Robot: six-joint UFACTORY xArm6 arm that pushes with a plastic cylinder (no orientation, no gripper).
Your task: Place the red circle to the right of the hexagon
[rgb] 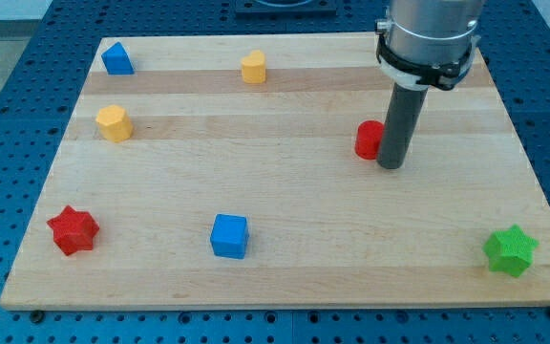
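Observation:
The red circle (368, 139) lies on the wooden board, right of centre. My tip (391, 165) stands just to the right of it, touching or nearly touching its right side; the rod hides part of the circle. The yellow hexagon (114, 123) sits far off at the view's left, in the upper part of the board.
A blue block (116, 59) is at the top left, a yellow block (253, 67) at the top centre, a red star (73, 229) at the bottom left, a blue cube (229, 235) at the bottom centre, a green star (511, 250) at the bottom right.

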